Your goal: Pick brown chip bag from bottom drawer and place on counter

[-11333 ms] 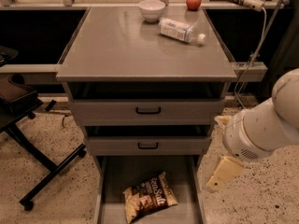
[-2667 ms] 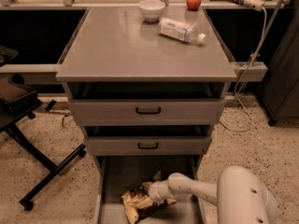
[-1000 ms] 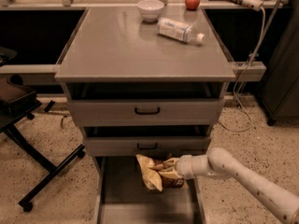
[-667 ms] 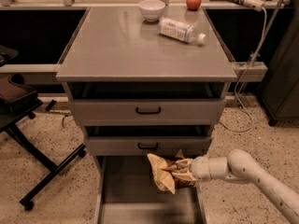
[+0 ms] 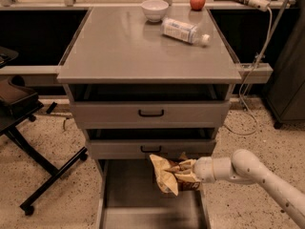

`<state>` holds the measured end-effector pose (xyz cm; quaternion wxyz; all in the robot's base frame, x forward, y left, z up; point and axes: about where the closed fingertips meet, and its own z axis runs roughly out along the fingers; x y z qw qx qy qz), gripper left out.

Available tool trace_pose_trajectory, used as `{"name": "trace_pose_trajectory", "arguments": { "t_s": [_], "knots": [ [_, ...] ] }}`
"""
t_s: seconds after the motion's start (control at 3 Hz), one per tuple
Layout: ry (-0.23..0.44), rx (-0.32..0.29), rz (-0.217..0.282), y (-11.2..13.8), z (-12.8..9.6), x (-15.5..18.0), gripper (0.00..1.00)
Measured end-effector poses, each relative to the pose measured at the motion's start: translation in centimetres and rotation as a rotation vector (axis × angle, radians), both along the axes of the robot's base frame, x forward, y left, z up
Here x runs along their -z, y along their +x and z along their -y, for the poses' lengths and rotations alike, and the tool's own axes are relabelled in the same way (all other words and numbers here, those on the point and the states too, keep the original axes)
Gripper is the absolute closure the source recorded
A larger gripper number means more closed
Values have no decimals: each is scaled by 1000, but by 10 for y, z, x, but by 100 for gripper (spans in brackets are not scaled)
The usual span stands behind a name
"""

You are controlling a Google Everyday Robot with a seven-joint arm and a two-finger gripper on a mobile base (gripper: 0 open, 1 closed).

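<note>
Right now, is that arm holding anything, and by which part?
Yes: the pincer grips the brown chip bag by its crumpled right side, holding it up over the open bottom drawer.

Saw bowl [image 5: 155,9] and apple [image 5: 197,1] at back of counter [image 5: 119,51], bottle [image 5: 185,31] just before them, toward right. Found gripper [image 5: 185,169] above bottom drawer [image 5: 138,206], right side, clamped on brown chip bag [image 5: 164,176] before middle drawer [image 5: 114,149] front.

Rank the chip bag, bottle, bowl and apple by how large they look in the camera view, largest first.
1. Chip bag, held by the gripper above the bottom drawer; it is probably nearer the camera, so its lead over the bottle is unsure.
2. Bottle
3. Bowl
4. Apple
</note>
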<state>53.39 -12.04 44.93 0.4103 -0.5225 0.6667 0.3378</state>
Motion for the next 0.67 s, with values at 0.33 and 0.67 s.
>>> {"name": "trace_pose_trajectory", "arguments": {
  "t_s": [0.33,0.67],
  "knots": [
    [-5,14,26,11,6,-65,100],
    [-13,56,71,10,17,-166,100]
  ]
}}
